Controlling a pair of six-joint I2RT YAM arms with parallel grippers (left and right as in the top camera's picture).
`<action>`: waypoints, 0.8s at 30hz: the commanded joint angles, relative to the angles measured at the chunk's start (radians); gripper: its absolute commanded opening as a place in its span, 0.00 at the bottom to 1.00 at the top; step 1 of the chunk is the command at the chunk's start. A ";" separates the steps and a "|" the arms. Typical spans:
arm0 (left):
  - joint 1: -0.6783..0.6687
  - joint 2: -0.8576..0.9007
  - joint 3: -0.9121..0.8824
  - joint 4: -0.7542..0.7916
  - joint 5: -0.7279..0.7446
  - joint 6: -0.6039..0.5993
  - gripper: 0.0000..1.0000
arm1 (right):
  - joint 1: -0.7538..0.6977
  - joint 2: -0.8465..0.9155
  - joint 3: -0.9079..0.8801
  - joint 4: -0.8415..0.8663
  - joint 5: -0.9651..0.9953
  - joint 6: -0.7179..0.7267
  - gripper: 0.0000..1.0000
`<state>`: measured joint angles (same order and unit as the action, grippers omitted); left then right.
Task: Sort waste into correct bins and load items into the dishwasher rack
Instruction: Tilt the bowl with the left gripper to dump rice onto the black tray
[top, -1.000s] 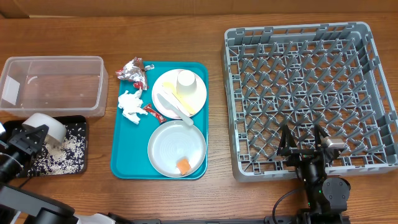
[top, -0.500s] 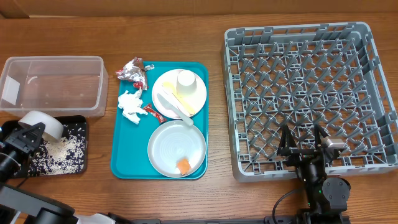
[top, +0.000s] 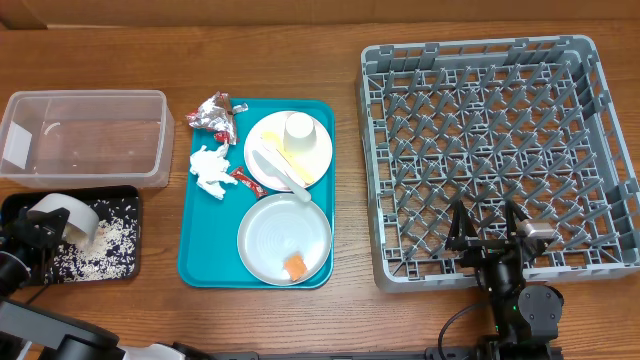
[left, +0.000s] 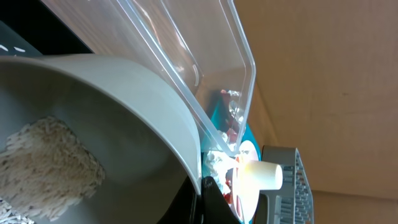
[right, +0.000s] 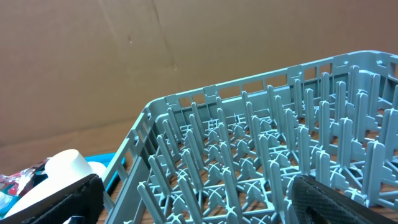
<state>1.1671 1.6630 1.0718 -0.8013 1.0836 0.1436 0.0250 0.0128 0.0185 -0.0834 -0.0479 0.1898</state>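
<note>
My left gripper (top: 35, 238) is shut on the rim of a small white bowl (top: 62, 214), tipped on its side over the black tray (top: 128, 262), where loose rice (top: 104, 236) lies scattered. In the left wrist view the bowl (left: 118, 106) still holds a clump of rice (left: 43, 163), and my left gripper (left: 203, 190) pinches its edge beside the clear tub (left: 186, 68). My right gripper (top: 487, 228) is open over the near edge of the grey dishwasher rack (top: 500, 130), with only rack pegs (right: 249, 155) between its fingers (right: 62, 199).
The clear tub (top: 85, 135) stands behind the black tray. A teal tray (top: 195, 240) holds a foil wrapper (top: 213, 113), a napkin (top: 208, 168), a red packet (top: 243, 180), a plate (top: 318, 160) with a cup (top: 298, 128) and cutlery, and another plate (top: 270, 235) with an orange cube (top: 295, 266).
My left gripper has carried the tipped bowl a little to the left and toward the table's front over the black tray. The right arm has not moved.
</note>
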 joint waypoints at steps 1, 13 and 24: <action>0.005 0.001 -0.005 0.003 0.080 0.013 0.04 | -0.007 -0.010 -0.010 0.003 0.001 -0.004 1.00; 0.019 0.001 -0.005 -0.076 0.254 0.178 0.04 | -0.007 -0.010 -0.010 0.003 0.001 -0.004 1.00; 0.085 0.001 -0.005 -0.204 0.397 0.380 0.05 | -0.007 -0.010 -0.010 0.003 0.001 -0.004 1.00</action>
<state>1.2434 1.6630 1.0718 -0.9733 1.3758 0.3923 0.0250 0.0128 0.0185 -0.0834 -0.0479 0.1894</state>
